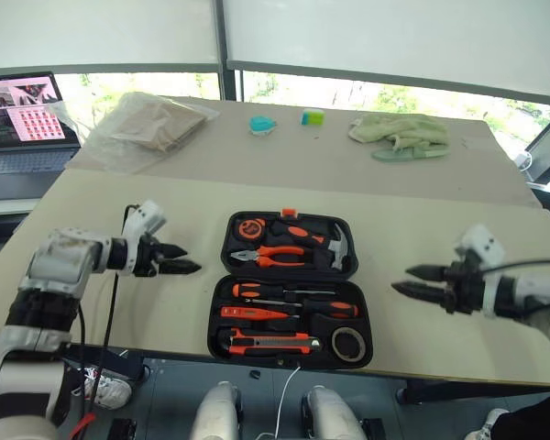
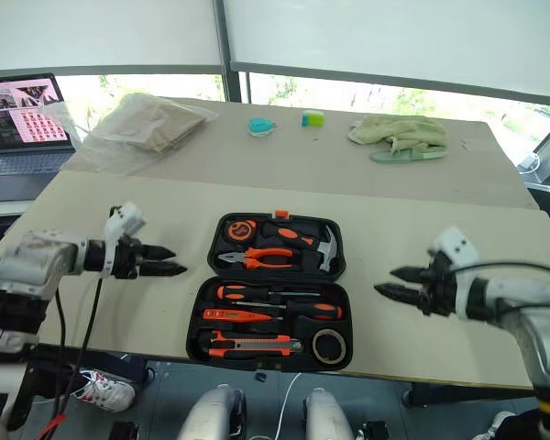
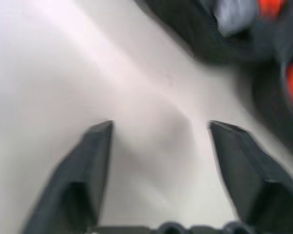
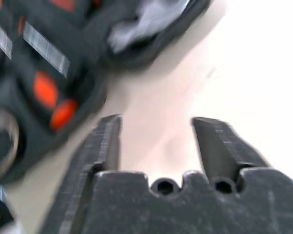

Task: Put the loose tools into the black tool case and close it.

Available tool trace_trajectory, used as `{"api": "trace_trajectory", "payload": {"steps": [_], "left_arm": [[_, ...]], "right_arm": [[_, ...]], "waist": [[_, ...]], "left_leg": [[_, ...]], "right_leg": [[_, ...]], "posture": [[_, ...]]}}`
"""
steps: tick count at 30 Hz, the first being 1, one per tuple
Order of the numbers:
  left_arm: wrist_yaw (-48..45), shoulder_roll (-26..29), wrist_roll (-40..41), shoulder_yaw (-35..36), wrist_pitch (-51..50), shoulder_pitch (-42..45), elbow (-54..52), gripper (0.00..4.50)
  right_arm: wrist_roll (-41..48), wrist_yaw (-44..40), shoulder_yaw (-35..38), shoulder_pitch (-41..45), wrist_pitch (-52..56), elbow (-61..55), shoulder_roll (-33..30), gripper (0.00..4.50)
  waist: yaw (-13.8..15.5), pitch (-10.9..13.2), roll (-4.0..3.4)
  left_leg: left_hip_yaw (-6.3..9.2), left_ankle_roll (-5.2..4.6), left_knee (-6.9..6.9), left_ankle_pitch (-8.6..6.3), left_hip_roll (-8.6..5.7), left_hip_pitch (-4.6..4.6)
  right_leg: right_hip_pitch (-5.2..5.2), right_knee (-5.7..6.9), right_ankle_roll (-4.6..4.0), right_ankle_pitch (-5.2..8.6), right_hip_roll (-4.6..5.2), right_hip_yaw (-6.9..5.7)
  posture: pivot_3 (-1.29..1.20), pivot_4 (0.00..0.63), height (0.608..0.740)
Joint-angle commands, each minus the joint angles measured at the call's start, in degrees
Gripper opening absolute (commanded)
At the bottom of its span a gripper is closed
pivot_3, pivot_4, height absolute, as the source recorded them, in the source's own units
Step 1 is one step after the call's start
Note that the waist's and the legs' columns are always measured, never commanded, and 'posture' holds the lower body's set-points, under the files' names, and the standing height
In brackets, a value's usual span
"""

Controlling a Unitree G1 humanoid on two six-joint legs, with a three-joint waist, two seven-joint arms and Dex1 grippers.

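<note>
- Fingers on both sides are spread apart with nothing between them: left gripper [image 1: 185, 258] hangs over bare table [image 1: 101, 229] just left of the black tool case [image 1: 291, 290], right gripper [image 1: 414, 280] off to its right, both pointing inward at it.
- Case lies wide open, flat near the table's front edge, orange latch [image 1: 289, 212] on the far side.
- Near half holds the screwdrivers [image 1: 293, 295], utility knife [image 1: 270, 345] and tape roll [image 1: 349, 344], all in their slots.
- Far half has the pliers [image 1: 275, 256] and hammer [image 1: 339, 247].
</note>
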State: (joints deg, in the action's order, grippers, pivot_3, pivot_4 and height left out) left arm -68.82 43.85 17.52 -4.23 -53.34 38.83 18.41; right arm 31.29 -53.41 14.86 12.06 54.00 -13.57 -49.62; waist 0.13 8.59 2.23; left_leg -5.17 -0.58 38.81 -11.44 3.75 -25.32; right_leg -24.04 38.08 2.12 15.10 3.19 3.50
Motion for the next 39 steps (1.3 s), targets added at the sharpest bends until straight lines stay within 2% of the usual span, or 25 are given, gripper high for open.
{"api": "trace_trajectory", "payload": {"steps": [1, 4, 10, 14, 15, 19, 21, 22, 26, 31, 34, 39], "left_arm": [[4.2, -3.3, 3.1, 2.4, -9.4, 4.4, 1.9, 3.54], [6.5, -5.9, 4.7, 3.3, -13.3, 6.5, 2.9, 3.54], [10.9, -10.4, 3.2, 1.7, -11.2, 8.4, 6.1, 3.54], [11.3, -10.9, 2.8, 1.0, -9.5, 8.7, 7.2, 2.48], [11.3, -11.0, 2.8, 0.9, -9.2, 8.8, 7.6, 2.02], [11.5, -11.1, 2.8, 1.1, -8.7, 9.0, 8.5, 0.82], [11.4, -11.1, 3.1, 1.2, -9.0, 8.8, 8.0, 0.17], [11.3, -11.2, 3.2, 1.2, -9.0, 8.6, 7.6, 0.03], [10.9, -12.1, 5.0, 2.7, -8.8, 7.7, 4.4, 0.03], [11.6, -14.4, 6.9, 7.0, -2.9, 7.3, -0.4, 0.03], [12.5, -15.6, 6.0, 7.6, 4.0, 6.6, -3.4, 0.03], [15.3, -17.7, 1.3, 6.2, 22.0, 3.1, -10.6, 0.03]], "right_arm": [[3.5, 3.7, -1.0, 6.7, 8.0, 3.6, 2.2, 2.80], [3.7, 5.6, -3.3, 11.4, 11.3, 6.5, 4.4, 2.80], [1.0, 10.3, -9.3, 20.6, 13.4, 15.5, 10.2, 2.80], [-0.3, 11.5, -12.0, 22.5, 13.1, 17.5, 11.4, 1.79], [-0.2, 11.2, -12.7, 22.4, 13.1, 17.1, 11.3, 1.40], [0.5, 10.6, -13.4, 21.5, 13.6, 14.8, 11.0, 0.06], [0.9, 10.7, -13.0, 21.3, 14.2, 14.0, 11.1, 0.00], [1.0, 10.6, -13.0, 21.3, 14.2, 13.7, 11.1, 0.00], [1.9, 10.5, -11.5, 21.6, 12.8, 11.8, 12.0, 0.00], [0.6, 12.8, -8.5, 23.3, 6.5, 10.3, 14.2, 0.00], [0.2, 15.2, -6.4, 24.3, 4.0, 10.3, 15.9, 0.00], [-6.0, 18.3, -6.9, 21.4, -8.7, 8.8, 16.9, 0.00]], "waist": [[-0.1, 0.0, 0.00], [-0.2, 0.0, 0.00], [-0.8, 0.0, 0.00], [-0.6, 0.0, 0.00], [-0.6, 0.0, 0.00], [-0.3, 0.0, -0.01], [-0.2, 0.0, -0.03], [-0.2, 0.0, -0.03], [-0.2, 0.0, -0.04], [-0.3, 0.0, -0.03], [-0.2, 0.0, -0.02], [-0.2, 0.0, -0.04]], "left_leg": [[0.02, 0.00, -0.03, 0.00, -0.01, -0.03], [0.07, 0.00, -0.07, -0.01, -0.01, -0.14], [0.08, 0.00, -0.07, -0.01, -0.04, -0.22], [0.08, 0.00, -0.07, -0.01, -0.07, -0.23], [0.08, 0.00, -0.07, -0.01, -0.07, -0.24], [0.08, 0.00, -0.06, -0.01, -0.08, -0.20], [0.08, 0.00, -0.03, -0.01, -0.09, -0.16], [0.08, 0.00, -0.03, 0.00, -0.10, -0.14], [0.08, 0.00, -0.03, 0.00, -0.10, -0.15], [0.08, 0.01, -0.03, 0.00, -0.09, -0.23], [0.09, 0.01, -0.03, 0.01, -0.10, -0.29], [0.08, 0.01, -0.05, 0.00, -0.11, -0.55]], "right_leg": [[-0.02, 0.00, 0.00, 0.00, 0.00, 0.01], [-0.10, 0.00, 0.00, 0.00, -0.03, 0.00], [-0.15, 0.00, 0.00, 0.00, -0.01, 0.00], [-0.15, -0.01, 0.01, -0.01, 0.02, -0.02], [-0.14, -0.01, 0.02, -0.01, 0.03, -0.02], [-0.09, 0.00, 0.03, -0.02, 0.06, -0.04], [-0.02, 0.00, 0.05, -0.03, 0.06, -0.04], [-0.02, 0.00, 0.05, -0.04, 0.08, -0.04], [-0.03, 0.01, 0.05, -0.04, 0.07, -0.04], [-0.13, 0.01, 0.05, -0.05, 0.07, -0.03], [-0.16, 0.00, 0.05, -0.06, 0.07, -0.04], [-0.37, -0.08, 0.08, -0.08, 0.10, -0.03]], "posture": [[0.00, 0.150, 0.740], [0.00, 0.150, 0.740], [0.00, 0.150, 0.740], [0.00, 0.150, 0.740], [0.00, 0.150, 0.740], [0.00, 0.150, 0.740], [0.00, 0.150, 0.740], [0.00, 0.150, 0.740], [0.00, 0.150, 0.740], [0.00, 0.150, 0.740], [0.00, 0.150, 0.740], [0.00, 0.150, 0.740]]}}
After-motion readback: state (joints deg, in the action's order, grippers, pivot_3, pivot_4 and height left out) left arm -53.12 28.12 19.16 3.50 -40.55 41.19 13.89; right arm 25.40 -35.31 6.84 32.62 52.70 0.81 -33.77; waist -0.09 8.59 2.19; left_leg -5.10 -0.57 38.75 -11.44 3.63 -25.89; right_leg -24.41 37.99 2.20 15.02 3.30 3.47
